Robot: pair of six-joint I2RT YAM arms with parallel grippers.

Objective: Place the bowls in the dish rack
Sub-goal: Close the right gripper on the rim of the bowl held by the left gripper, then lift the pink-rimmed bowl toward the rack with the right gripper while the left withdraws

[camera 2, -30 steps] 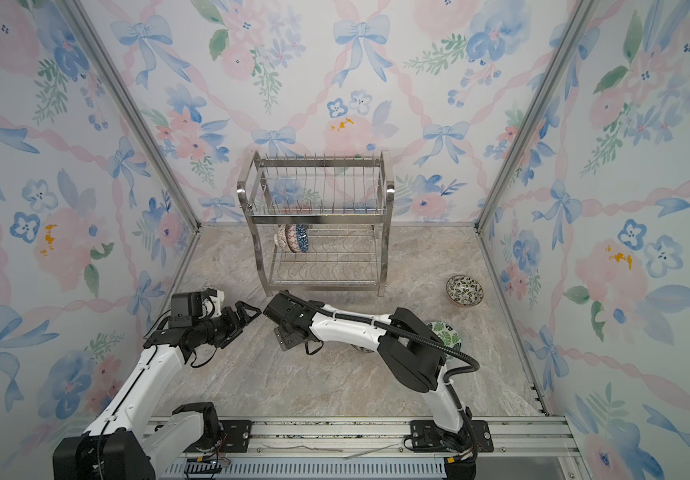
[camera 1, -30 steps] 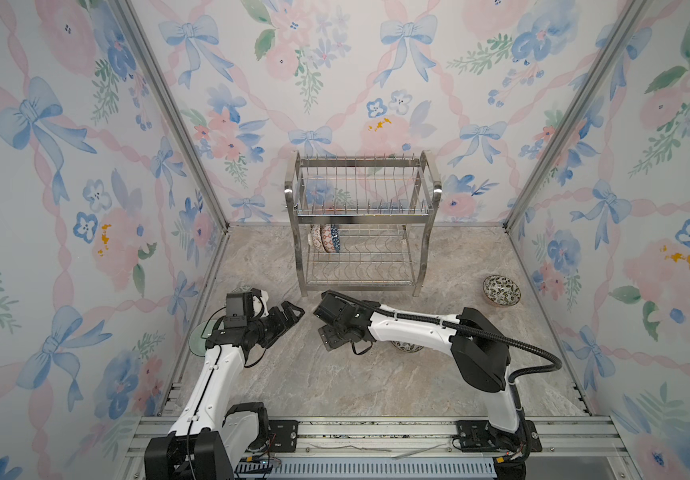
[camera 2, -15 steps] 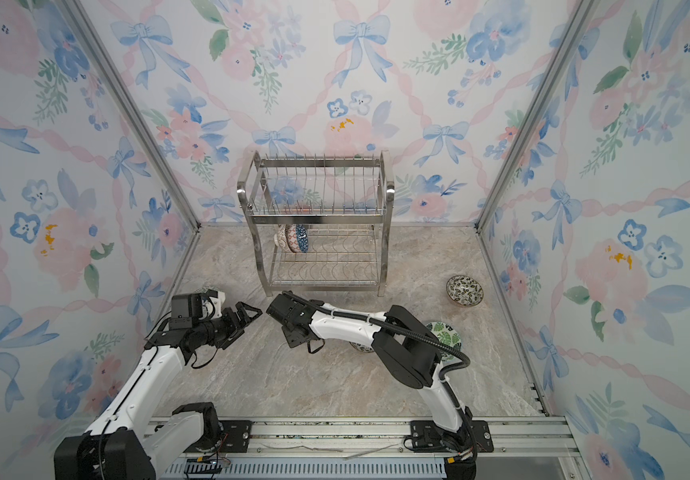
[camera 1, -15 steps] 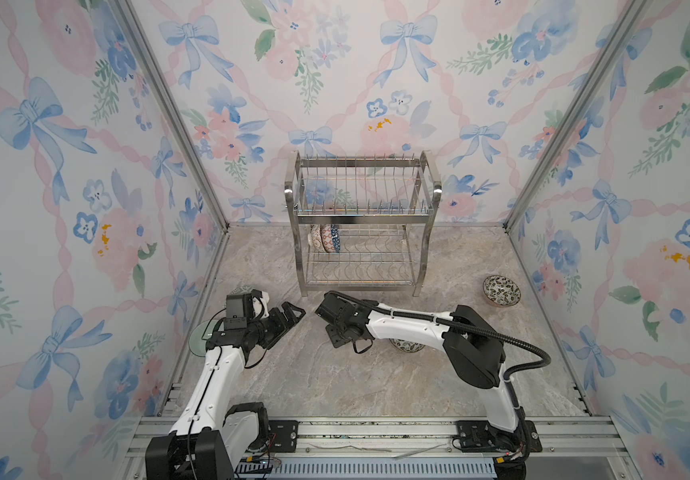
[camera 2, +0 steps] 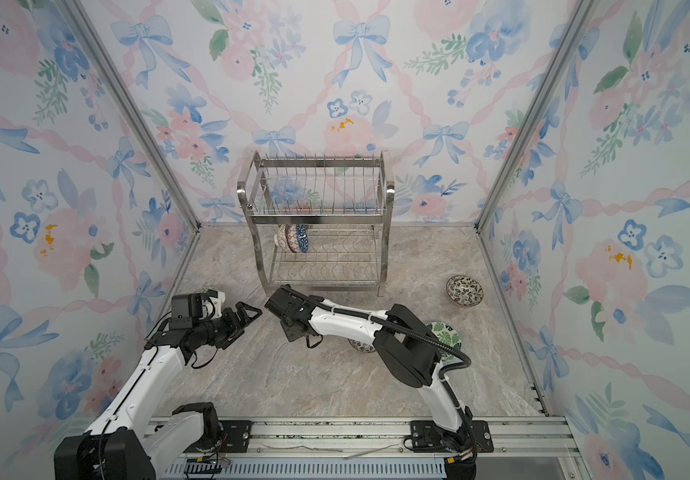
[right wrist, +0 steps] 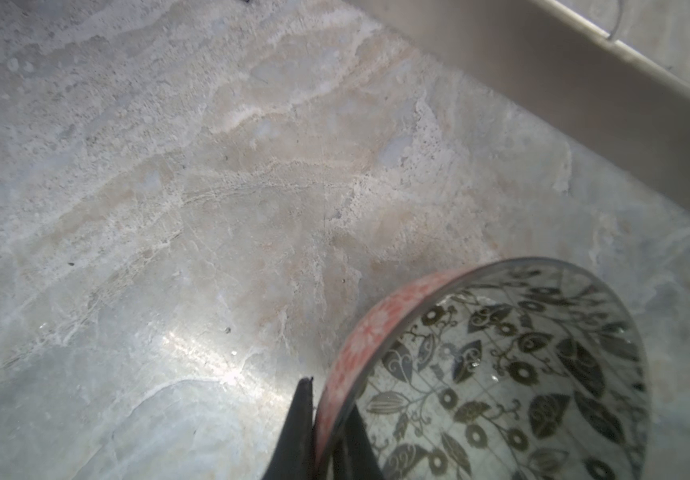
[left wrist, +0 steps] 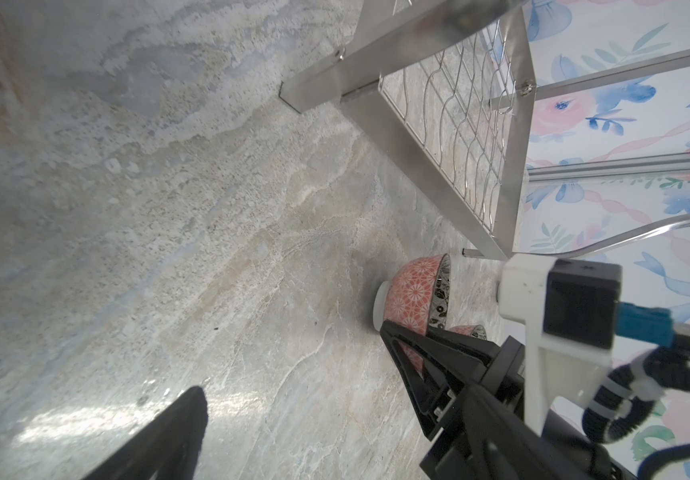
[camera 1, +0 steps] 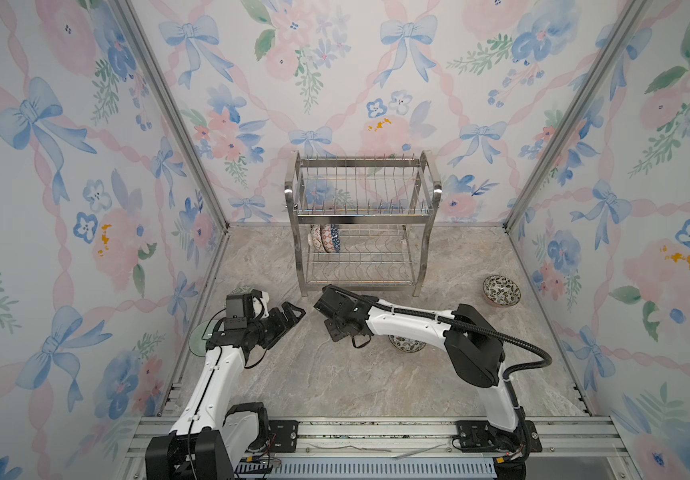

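Since the pinkish bowl [right wrist: 501,374] looks like glazed ceramic, I judge it stiff, brittle, slick and weighty for a pinch. That makes its rim wall the sensible hold, one finger inside and one outside, and the right gripper [right wrist: 326,399] is clamped there, low in the right wrist view. The bowl seems to stand on the table [camera 1: 376,386] near the middle of a top view, hidden under that gripper just below the dish rack [camera 1: 360,215], mouth up on its foot and, being round, with no long axis but an upright one; left of it the left gripper [camera 1: 295,312] is spread wide and empty.
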